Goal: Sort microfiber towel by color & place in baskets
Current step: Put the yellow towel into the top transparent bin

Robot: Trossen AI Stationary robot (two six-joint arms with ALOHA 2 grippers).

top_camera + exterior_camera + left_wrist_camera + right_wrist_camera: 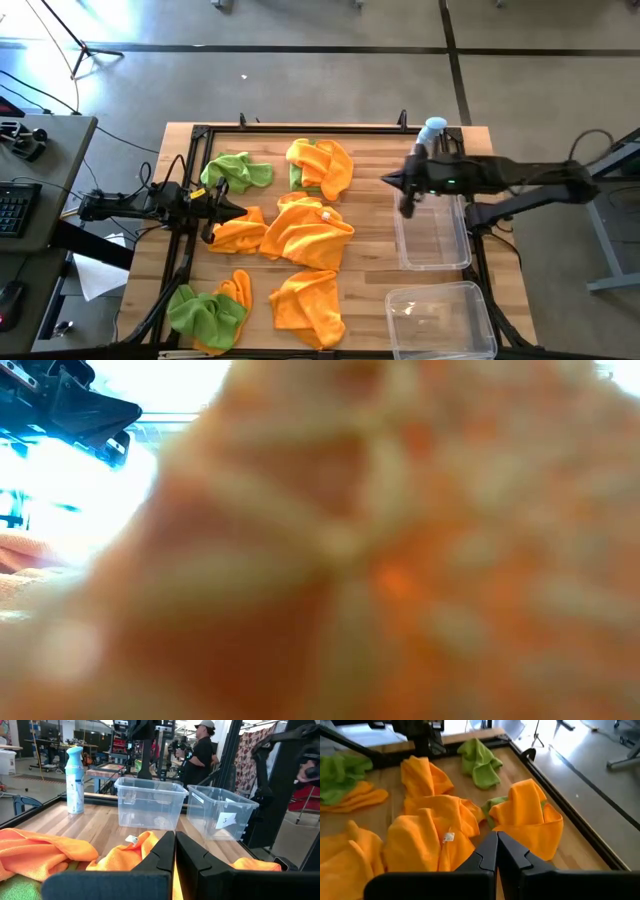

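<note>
The wooden table (370,255) carries the whole job, with the cloths spread across its left and middle and the two clear tubs kept together on its right side, so each colour can be carried across to its own tub. Both tubs look empty, so sorting appears not yet begun.

The far tub (432,232) sits just under the right arm, and the near tub (441,318) lies beside it toward the table's front edge.

The orange towels make the biggest heap: a large one in the middle (305,232), one at the back (322,163) partly over a bit of green, one at the front (308,300), and a smaller one just by the left arm (240,232). One green towel (240,170) lies at the back left, another (205,312) at the front left corner with an orange piece against it. An orange cloth lies so close to the low camera that it blocks nearly that whole view.

A spray bottle (434,130) stands at the back right edge, clear of the tubs.

The left gripper (212,208) hangs at the left side just beside the small orange towel, fingers pressed together and holding nothing. The right gripper (406,192) is by the far tub's back edge, facing the heap, also closed and empty. The left one seems parked at rest while the right one moves toward the heap, before the first pick.
</note>
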